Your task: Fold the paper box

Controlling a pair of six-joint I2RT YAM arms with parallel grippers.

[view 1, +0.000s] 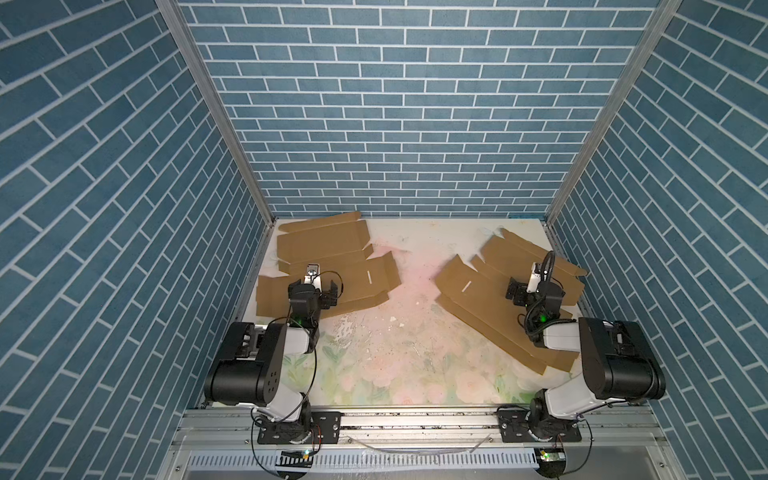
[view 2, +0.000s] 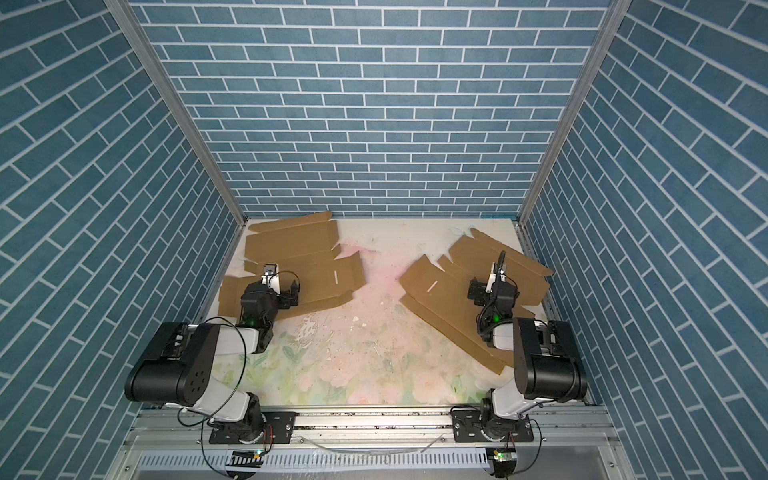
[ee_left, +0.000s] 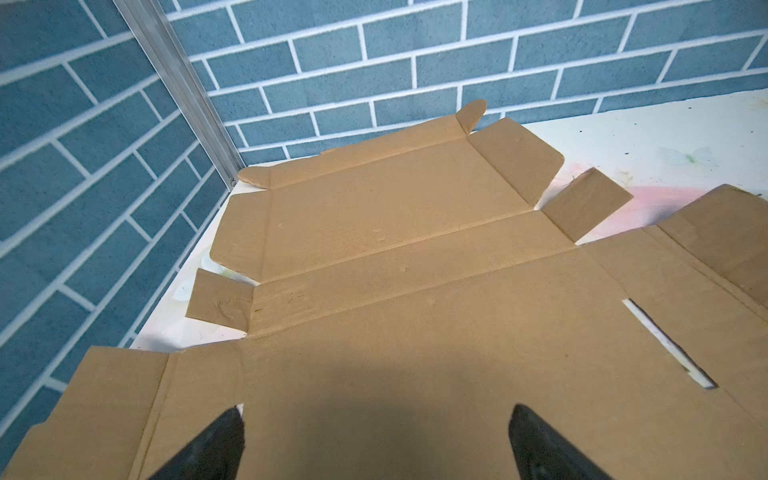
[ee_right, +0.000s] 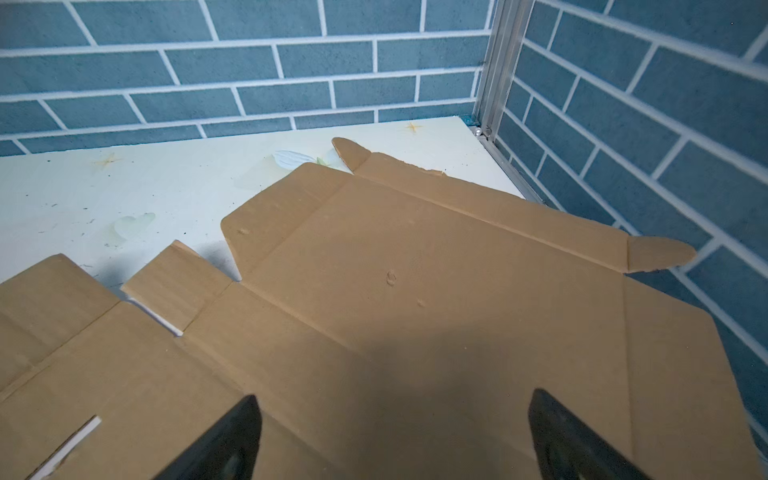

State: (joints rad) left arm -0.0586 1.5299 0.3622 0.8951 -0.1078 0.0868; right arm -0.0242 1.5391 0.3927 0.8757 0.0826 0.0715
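Note:
Two flat brown cardboard box blanks lie unfolded on the table. The left blank [view 1: 328, 249] [view 2: 291, 245] [ee_left: 395, 199] reaches into the back left corner. The right blank [view 1: 469, 291] [view 2: 449, 295] [ee_right: 415, 257] lies slanted along the right side. My left gripper [view 1: 313, 291] [view 2: 272, 289] [ee_left: 376, 409] hovers open over the left blank's near panel, its black fingers [ee_left: 216, 444] wide apart with nothing between them. My right gripper [view 1: 534, 291] [view 2: 494, 291] [ee_right: 395, 395] hovers open over the right blank in the same way, holding nothing.
Blue brick-pattern walls [view 1: 395, 124] close in the back and both sides, with aluminium posts [ee_left: 183, 83] [ee_right: 494, 62] at the back corners. The floral table top [view 1: 415, 340] shows between the blanks. Each blank has a narrow slot [ee_left: 665, 345] [ee_right: 70, 444].

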